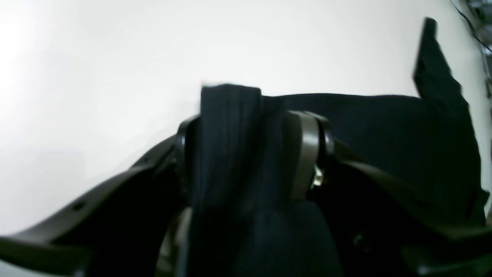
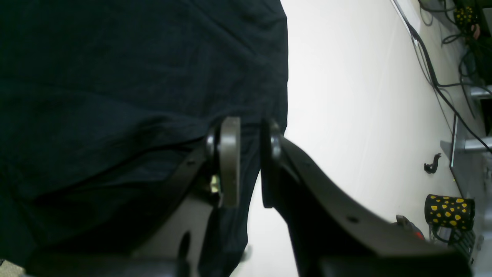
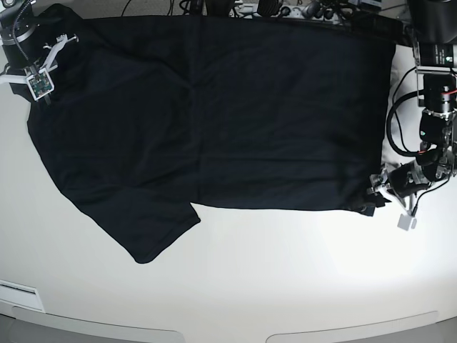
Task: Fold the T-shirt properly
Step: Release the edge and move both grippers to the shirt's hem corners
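The T-shirt [image 3: 214, 114] lies spread on the white table [image 3: 285, 279], one sleeve pointing toward the near edge.

In the left wrist view, the left gripper [image 1: 246, 154] has its jaws standing wide, with a thick bundle of black cloth between them. The cloth fills the gap, but it cannot be told if the jaws press it or only stand around it. In the base view this gripper sits at the lower corner of the shirt.

The right gripper [image 2: 250, 161] has a narrow gap, and a thin edge of the shirt passes between the pads, but it does not hold the hem yet.

The main risk is on the left side. If the left jaws are loose, the corner may slip out when the arm lifts, and the fold would become crooked. Also the cloth there is bunched, so wrinkles could be carried into the fold. If one arm pulls before the other, the shirt may drag over the table and lose its flat shape.
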Robot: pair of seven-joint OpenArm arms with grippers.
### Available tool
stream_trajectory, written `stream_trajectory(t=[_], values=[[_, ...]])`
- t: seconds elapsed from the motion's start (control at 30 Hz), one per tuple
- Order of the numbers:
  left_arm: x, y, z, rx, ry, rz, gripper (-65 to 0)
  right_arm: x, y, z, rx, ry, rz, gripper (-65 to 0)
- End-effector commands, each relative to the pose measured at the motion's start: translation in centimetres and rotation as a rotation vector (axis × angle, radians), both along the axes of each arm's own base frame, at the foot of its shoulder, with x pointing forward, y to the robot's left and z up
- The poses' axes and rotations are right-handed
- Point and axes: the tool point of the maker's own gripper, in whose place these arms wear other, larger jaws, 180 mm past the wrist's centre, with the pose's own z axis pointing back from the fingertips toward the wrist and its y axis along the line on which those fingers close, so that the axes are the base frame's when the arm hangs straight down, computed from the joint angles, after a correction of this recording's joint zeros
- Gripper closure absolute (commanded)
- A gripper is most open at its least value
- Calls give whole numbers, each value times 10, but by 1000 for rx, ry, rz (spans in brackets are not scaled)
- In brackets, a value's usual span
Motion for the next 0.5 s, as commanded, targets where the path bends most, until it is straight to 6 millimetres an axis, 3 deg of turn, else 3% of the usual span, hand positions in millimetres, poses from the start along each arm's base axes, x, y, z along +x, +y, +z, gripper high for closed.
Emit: stream_trajectory(t=[0.0, 0.07, 0.13, 0.3, 0.47], values=[[-26, 3, -24, 78, 137, -63, -286, 7, 2, 10, -7, -44, 19, -124], [-25, 7, -25, 83, 149, -35, -170, 14, 4, 15, 17, -70, 16, -125], [-24, 15, -26, 91, 172, 13, 0, 27, 7, 22, 69, -114, 5, -155], [-24, 22, -25, 101, 179, 35, 0, 77, -1, 37, 213, -237, -19, -250], [-24, 22, -25, 101, 178, 34, 0, 132, -39, 19, 426, -241, -100, -254]])
